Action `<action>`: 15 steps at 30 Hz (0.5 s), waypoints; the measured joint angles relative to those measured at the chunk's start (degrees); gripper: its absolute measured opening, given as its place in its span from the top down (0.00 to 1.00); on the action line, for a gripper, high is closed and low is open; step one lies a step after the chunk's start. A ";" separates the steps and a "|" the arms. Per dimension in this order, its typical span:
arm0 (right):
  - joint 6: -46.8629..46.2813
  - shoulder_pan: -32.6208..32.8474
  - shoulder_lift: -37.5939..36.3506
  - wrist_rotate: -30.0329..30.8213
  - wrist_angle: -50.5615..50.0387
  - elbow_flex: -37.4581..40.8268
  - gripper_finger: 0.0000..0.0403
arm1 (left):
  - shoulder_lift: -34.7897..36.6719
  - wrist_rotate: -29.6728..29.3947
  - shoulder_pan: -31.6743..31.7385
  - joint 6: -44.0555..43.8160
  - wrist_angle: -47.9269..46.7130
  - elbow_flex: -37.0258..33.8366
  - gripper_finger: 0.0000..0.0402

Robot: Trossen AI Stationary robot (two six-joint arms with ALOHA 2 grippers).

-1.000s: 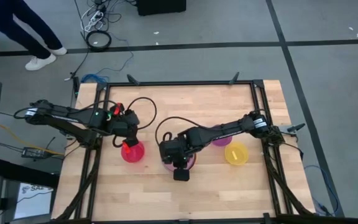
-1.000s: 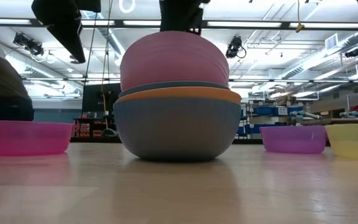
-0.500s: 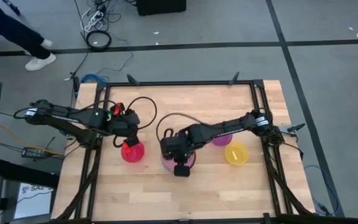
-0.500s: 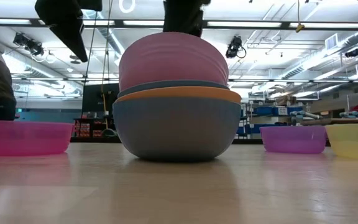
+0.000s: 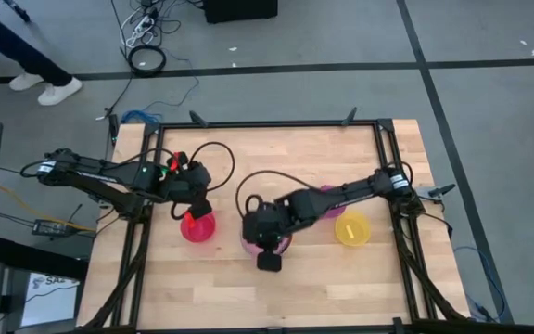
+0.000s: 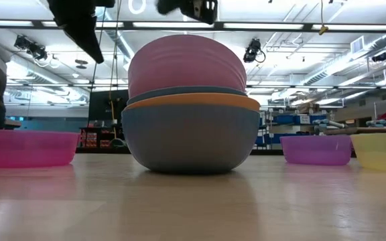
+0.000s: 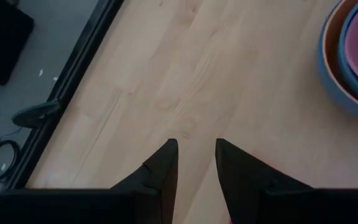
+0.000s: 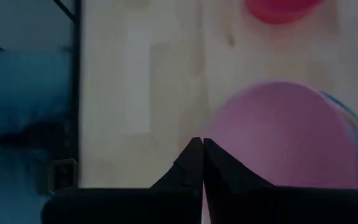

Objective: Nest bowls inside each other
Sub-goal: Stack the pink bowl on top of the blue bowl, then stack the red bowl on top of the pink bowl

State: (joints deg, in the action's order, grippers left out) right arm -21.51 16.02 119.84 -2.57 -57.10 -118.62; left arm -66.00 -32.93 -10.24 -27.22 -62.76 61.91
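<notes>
A stack of bowls (image 6: 189,137) stands mid-table: a blue bowl on the table, an orange rim (image 6: 193,101) and a second blue rim in it, and a pink bowl (image 6: 186,63) lying bottom up on top. My right gripper (image 8: 202,144) hangs shut just above the pink bowl (image 8: 284,134), clear of it (image 6: 193,8). My left gripper (image 7: 194,155) is open and hovers over the far edge of the red bowl (image 5: 197,226), holding nothing. A purple bowl (image 5: 327,200) and a yellow bowl (image 5: 352,229) rest on the table at the right.
Black frame rails (image 5: 387,167) run along the table's left, right and far sides, with cables looping over the far half (image 5: 216,158). Bare wood lies along the near edge (image 5: 267,297). A person (image 5: 26,56) walks on the floor beyond the far left corner.
My right gripper, shut throughout, has risen from the top of the pink bowl and drifted slightly toward the near edge; the bowl stays bottom up on the stack. The person beyond the table has walked farther left.
</notes>
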 joint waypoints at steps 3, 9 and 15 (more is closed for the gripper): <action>-3.43 1.55 -0.08 1.61 2.80 3.62 1.00 | 0.01 0.02 -0.02 -0.07 0.33 0.00 0.71; -10.34 1.93 0.15 5.01 6.19 14.24 1.00 | 0.02 0.06 -0.02 0.06 0.46 0.00 0.71; -13.06 2.69 0.14 5.27 10.56 13.99 1.00 | 0.07 1.21 -0.03 1.52 0.21 0.00 0.71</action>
State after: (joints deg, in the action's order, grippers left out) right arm -34.57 18.72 119.98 2.70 -46.54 -104.63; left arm -65.93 -31.72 -10.27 -25.71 -62.56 61.91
